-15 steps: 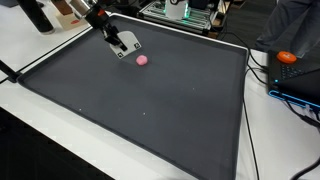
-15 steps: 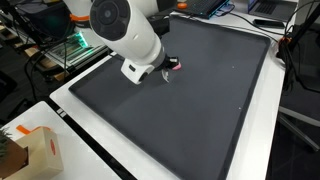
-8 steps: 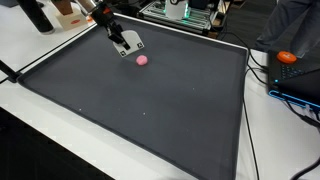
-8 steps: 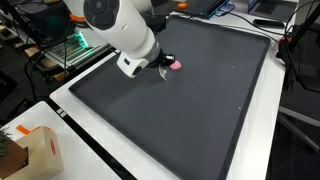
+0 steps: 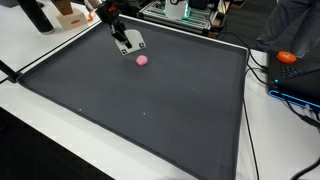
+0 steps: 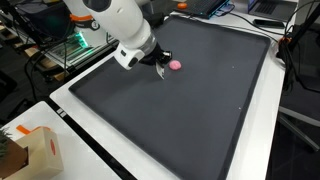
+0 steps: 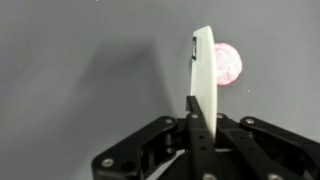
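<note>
A small pink ball [image 5: 142, 59] lies on the black mat [image 5: 150, 110]; it also shows as the ball [image 6: 176, 66] just past the arm. My gripper [image 5: 126, 40] hangs a little above the mat, behind and to one side of the ball, shut on a thin white flat piece [image 5: 131, 44]. In the wrist view the white piece [image 7: 203, 70] stands edge-on between the closed black fingers of the gripper [image 7: 197, 105], and its tip covers part of the pink ball [image 7: 230, 63] on the grey surface below. The piece and the ball look apart.
The mat has a raised dark border [image 5: 244, 110] on a white table. An orange object [image 5: 288, 57] and cables lie beyond one side. A cardboard box [image 6: 35, 150] sits at a table corner, and equipment [image 5: 185, 12] stands behind the mat.
My gripper with the white piece has moved a little sideways behind the pink ball, at the same height. The ball has stayed put.
</note>
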Controlling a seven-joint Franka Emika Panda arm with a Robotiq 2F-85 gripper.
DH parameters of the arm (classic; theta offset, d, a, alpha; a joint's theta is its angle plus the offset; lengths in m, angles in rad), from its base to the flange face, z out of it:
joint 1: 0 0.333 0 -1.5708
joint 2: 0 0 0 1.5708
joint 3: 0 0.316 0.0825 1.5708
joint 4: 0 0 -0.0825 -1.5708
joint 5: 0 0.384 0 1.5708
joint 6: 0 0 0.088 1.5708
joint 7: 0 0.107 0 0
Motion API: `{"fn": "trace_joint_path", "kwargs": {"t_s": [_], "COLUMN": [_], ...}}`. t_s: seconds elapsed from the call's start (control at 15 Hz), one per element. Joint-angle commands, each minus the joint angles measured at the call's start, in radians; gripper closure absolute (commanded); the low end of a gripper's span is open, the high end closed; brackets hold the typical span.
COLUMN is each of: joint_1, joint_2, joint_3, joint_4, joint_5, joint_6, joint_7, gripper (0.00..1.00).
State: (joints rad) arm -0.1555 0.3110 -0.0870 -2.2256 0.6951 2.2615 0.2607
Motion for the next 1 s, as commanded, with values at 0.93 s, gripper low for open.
{"fn": "trace_joint_path", "kwargs": {"t_s": [0.93], "joint_1": [0.130], "joint_2": [-0.199], "joint_3": [0.049], "joint_4": [-0.112], "joint_5": [-0.357], "joint_6": [0.035], "joint_7": [-0.076], "gripper": [0.99]}}
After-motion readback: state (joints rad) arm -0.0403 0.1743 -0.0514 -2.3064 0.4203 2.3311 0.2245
